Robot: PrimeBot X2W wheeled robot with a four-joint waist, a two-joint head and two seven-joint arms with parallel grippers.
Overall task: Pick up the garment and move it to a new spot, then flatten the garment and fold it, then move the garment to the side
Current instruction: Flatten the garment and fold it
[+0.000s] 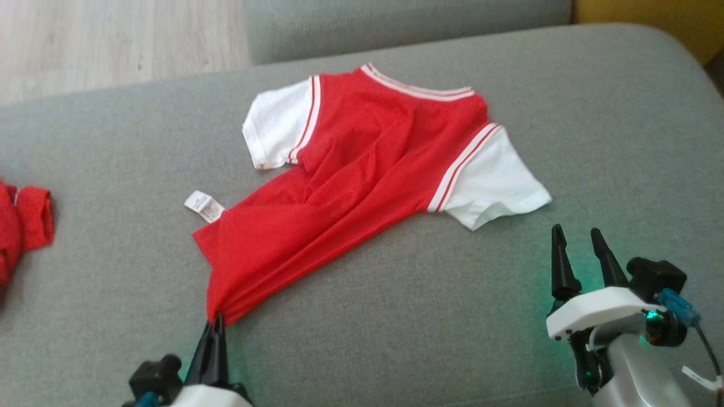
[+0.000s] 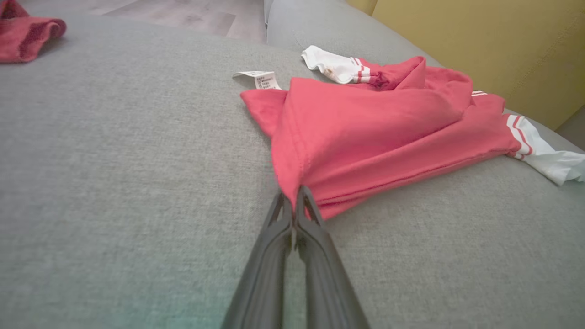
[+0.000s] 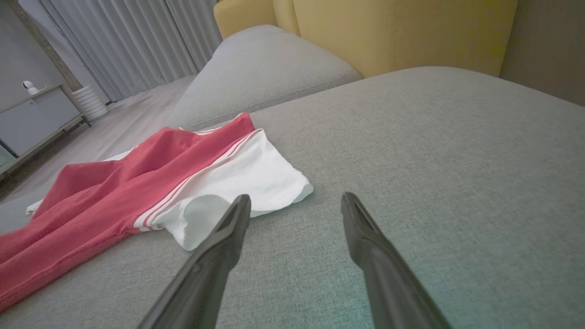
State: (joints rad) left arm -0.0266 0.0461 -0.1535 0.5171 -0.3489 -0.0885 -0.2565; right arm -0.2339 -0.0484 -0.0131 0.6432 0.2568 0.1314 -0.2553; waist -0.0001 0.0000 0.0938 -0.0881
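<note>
Jaws of the left gripper (image 1: 215, 323) pinch one red T-shirt (image 1: 350, 181) by its hem; right gripper (image 1: 581, 243) gapes empty near one of two white sleeves (image 1: 498, 181).

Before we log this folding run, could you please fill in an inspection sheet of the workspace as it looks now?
Surface: grey sofa cushion, the shirt lying on it.
Job's things: red shirt lying rumpled, not flat; its care label sticks out at the side.
Clutter: second red garment, bunched at the robot's far left.
Claws: left claw shut on the shirt's hem corner; right claw open, holding nothing, beside the white sleeve.
Cables: dark cable with a blue plug at the right wrist, off the shirt.
Surroundings: wood floor, yellow backrest, curtains, cabinet.
</note>
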